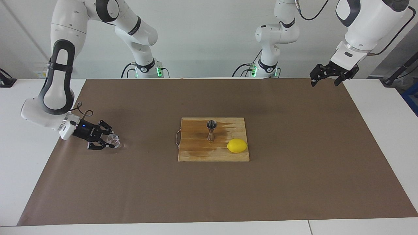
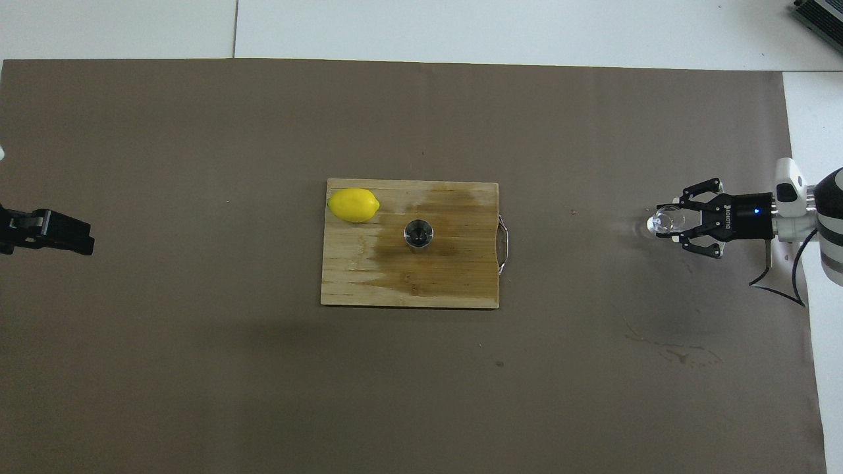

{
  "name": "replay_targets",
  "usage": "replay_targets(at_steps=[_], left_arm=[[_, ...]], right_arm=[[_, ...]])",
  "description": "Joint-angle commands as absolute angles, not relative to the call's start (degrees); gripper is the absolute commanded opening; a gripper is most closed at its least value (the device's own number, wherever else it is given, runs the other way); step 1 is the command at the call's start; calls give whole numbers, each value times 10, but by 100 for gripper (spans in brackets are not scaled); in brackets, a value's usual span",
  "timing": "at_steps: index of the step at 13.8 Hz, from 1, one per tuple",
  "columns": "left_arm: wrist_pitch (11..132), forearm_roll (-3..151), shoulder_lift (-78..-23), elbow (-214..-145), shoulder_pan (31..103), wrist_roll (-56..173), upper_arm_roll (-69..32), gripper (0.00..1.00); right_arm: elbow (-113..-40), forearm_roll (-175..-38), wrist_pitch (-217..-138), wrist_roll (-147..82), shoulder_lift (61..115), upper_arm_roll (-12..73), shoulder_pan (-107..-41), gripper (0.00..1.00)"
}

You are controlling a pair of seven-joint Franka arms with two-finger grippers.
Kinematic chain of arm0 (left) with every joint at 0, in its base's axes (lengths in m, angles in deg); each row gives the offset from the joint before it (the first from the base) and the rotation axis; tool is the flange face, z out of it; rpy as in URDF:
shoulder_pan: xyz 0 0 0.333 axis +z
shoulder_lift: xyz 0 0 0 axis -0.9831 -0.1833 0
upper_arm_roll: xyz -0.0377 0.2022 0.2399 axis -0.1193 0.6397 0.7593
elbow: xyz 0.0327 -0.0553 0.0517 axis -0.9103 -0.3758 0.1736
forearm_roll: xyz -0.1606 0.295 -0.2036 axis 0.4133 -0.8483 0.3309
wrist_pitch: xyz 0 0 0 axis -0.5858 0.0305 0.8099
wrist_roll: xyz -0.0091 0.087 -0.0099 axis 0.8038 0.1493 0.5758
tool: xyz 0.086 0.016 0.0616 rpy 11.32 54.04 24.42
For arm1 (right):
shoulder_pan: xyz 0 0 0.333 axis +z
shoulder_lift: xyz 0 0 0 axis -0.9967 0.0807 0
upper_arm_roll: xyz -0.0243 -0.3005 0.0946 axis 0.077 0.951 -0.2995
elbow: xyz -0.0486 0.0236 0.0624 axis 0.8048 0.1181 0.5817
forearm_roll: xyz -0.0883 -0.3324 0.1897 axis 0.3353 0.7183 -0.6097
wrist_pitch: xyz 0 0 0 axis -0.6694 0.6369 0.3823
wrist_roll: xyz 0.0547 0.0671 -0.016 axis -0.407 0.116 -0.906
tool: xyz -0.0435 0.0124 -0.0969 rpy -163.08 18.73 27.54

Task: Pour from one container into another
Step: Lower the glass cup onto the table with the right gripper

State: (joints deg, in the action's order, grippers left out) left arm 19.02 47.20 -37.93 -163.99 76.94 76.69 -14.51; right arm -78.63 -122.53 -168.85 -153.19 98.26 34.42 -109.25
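The small clear glass tumbler point(image 1: 114, 140) is between the fingers of my right gripper point(image 1: 110, 141), low at the paper near the right arm's end of the table; I cannot tell whether it touches the paper. In the overhead view the glass point(image 2: 664, 219) shows at the tip of the right gripper point(image 2: 672, 222). The steel jigger point(image 1: 211, 129) stands upright on the wooden cutting board point(image 1: 196, 153), also seen from above point(image 2: 419, 235). My left gripper point(image 1: 327, 77) waits open and empty in the air over the left arm's end of the table point(image 2: 62, 236).
A yellow lemon point(image 1: 237, 145) lies on the board beside the jigger, toward the left arm's end point(image 2: 353, 205). The board point(image 2: 369, 276) has a wet dark patch and a wire handle toward the right arm's end. Brown paper point(image 1: 294, 182) covers the table.
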Motion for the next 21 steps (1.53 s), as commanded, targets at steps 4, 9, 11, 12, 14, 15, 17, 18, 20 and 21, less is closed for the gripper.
replay_targets(at_steps=[4,9,11,12,14,15,17,18,20,21], left_arm=[[189,461,-372,-1645,770,774,-144,100],[189,461,-372,-1645,770,774,-144,100],[189,461,-372,-1645,770,774,-144,100],[189,461,-372,-1645,770,774,-144,100],[189,461,-372,-1645,770,774,-144,100],[189,461,-372,-1645,770,774,-144,100],[189,461,-372,-1645,770,774,-144,100],[189,461,-372,-1645,770,774,-144,100],[189,461,-372,-1645,770,775,-144,100],[189,461,-372,-1645,770,774,-144,100]], right_arm=[[-766,-1244,-1667,-1571,1010,325,-1122,1],[-766,-1261,-1670,-1572,1010,316,-1134,2],[-769,-1261,-1673,-1572,1010,316,-1134,3],[-769,-1261,-1675,-1572,1010,316,-1134,4],[-773,-1264,-1676,-1573,1011,316,-1134,6],[-773,-1272,-1676,-1572,1014,317,-1134,6],[-775,-1275,-1677,-1573,1015,316,-1134,14],[-775,-1276,-1677,-1572,1015,316,-1134,25],[-775,-1277,-1678,-1572,1015,317,-1134,64],[-775,-1277,-1678,-1572,1015,317,-1134,92]])
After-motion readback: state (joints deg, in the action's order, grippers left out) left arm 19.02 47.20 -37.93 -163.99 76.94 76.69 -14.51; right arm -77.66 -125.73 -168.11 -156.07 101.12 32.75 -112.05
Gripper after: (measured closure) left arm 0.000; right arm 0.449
